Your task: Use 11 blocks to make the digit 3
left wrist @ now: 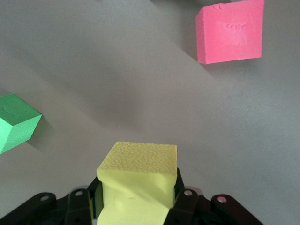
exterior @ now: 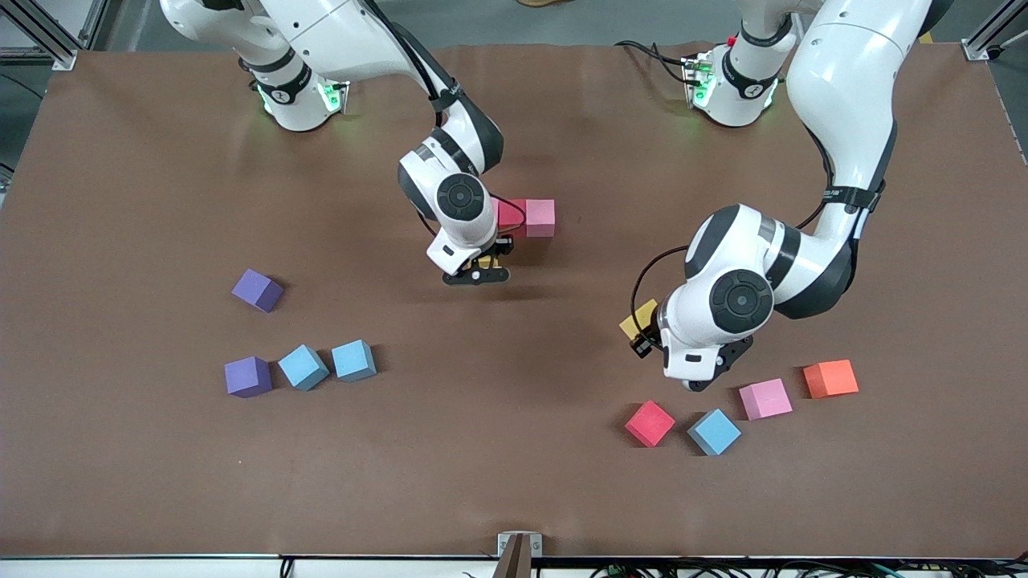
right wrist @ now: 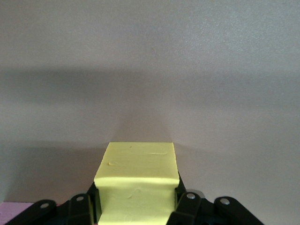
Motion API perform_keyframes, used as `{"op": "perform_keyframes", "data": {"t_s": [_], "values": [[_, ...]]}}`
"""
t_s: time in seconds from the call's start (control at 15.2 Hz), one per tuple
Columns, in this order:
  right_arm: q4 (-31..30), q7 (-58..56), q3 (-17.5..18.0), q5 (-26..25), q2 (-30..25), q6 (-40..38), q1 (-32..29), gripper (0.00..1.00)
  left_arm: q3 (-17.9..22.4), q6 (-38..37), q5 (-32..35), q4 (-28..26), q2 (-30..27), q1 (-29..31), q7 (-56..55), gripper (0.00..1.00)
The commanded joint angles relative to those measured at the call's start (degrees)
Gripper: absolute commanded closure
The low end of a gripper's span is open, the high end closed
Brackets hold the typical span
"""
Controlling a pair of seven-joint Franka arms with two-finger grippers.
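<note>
Both fingers [left wrist: 136, 206] [right wrist: 136, 206], matte yellow cubes [left wrist: 138, 180] [right wrist: 136, 180]

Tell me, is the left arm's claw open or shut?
Shut: the left gripper clamps a yellow block between its fingers.

No readable text, label, brand or number shows anywhere. The only mark is a faint pressed-in pattern on one face of the pink block [left wrist: 229, 32] in the left wrist view, and it cannot be made out as letters or figures.
</note>
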Motion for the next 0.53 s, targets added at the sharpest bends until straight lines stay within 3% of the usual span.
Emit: {"op": "perform_keyframes", "data": {"t_s": [0.0, 0.46], "values": [[-1.01, 1.30, -0.37, -0.41, 0.18, -0.07, 1.36, 0.70, -0.13, -1.54, -0.67, -0.19, -0.99, 0.19, 1.19, 1.00], [-1.71, 1.30, -0.37, -0.50, -0.17, -0.16, 1.62, 0.69, -0.22, -2.77, -0.85, -0.20, -2.40, 0.01, 0.40, 1.00]]}}
